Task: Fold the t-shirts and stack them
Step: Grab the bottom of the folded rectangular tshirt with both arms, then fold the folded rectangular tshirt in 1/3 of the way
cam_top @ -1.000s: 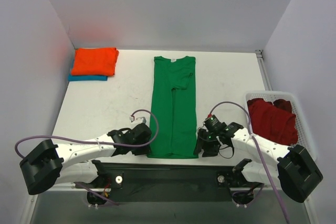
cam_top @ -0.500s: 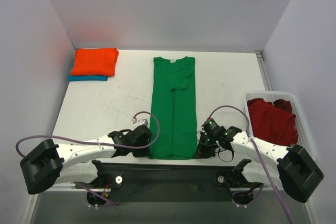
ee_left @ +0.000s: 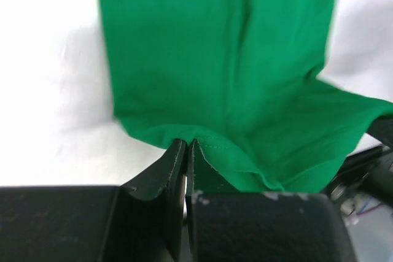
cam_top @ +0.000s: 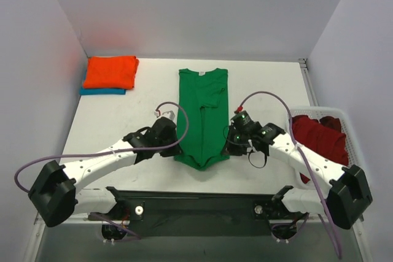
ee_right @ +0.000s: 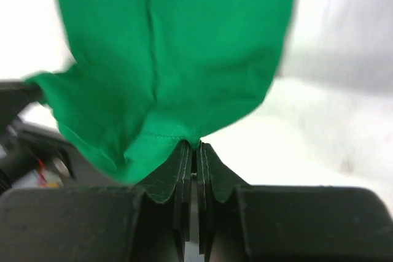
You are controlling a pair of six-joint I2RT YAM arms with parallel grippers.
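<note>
The green t-shirt (cam_top: 202, 115) lies as a long narrow strip down the table's middle, collar at the far end. Its near hem is lifted and sags between both grippers. My left gripper (cam_top: 175, 147) is shut on the hem's left corner (ee_left: 202, 145). My right gripper (cam_top: 228, 145) is shut on the hem's right corner (ee_right: 184, 136). An orange t-shirt (cam_top: 110, 72) lies folded on a teal-blue t-shirt (cam_top: 101, 91) at the far left. Dark red t-shirts (cam_top: 318, 139) sit crumpled in the basket.
A white plastic basket (cam_top: 353, 142) stands at the table's right edge. Grey walls close in the far side and both flanks. Purple cables (cam_top: 264, 95) loop up from both wrists over the table.
Both grippers closed on the green shirt's near hem corners, then lifted it and carried it away from the table's near edge, so the hem now hangs between them.
</note>
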